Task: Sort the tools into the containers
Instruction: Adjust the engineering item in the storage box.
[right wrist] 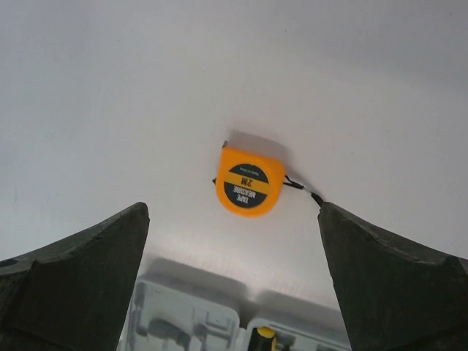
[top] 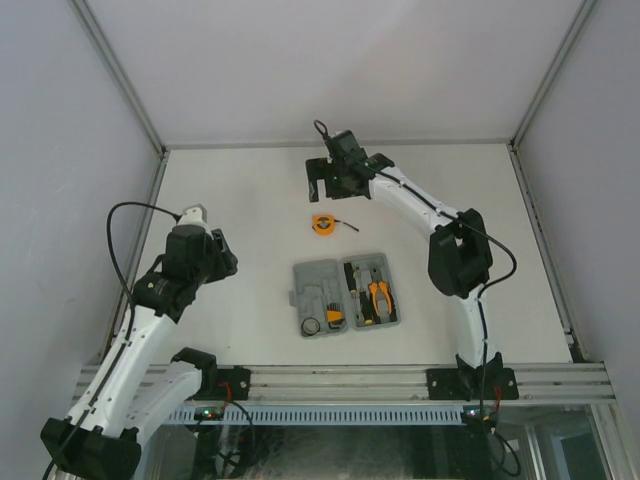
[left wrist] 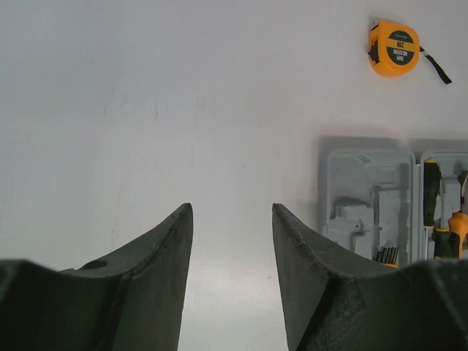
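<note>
Top external shows a white table [top: 250, 190] within pale walls [top: 60, 120]; left gripper [left wrist: 230, 212] and right gripper [right wrist: 234, 212] gape empty.

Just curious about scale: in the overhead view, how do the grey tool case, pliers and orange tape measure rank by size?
1. grey tool case, by far largest.
2. pliers, lying in the case.
3. orange tape measure, somewhat shorter than the pliers.
</note>
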{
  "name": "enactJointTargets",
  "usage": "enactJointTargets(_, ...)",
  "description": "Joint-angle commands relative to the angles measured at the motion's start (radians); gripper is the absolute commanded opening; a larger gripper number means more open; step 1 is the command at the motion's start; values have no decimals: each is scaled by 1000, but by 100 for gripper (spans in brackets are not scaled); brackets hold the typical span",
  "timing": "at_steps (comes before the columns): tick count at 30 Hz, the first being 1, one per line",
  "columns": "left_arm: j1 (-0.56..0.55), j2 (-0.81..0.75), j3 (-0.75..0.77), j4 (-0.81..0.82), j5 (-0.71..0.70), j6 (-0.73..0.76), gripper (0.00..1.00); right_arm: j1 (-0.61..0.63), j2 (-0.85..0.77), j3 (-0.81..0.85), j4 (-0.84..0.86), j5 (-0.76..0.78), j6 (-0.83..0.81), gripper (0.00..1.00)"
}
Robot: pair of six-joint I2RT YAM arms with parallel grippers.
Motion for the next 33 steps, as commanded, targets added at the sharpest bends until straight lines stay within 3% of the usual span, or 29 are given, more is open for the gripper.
enactJointTargets(1,8,-13,50,-5,-32,32,53,12,92,150,-56,-22,36,99)
enactJointTargets(10,10,-12,49,-7,-40,30,56,16,261,336,-151,-23,33,94)
enactJointTargets(33,26,-4,46,3,2,32,56,63,401,401,-275,8,34,73)
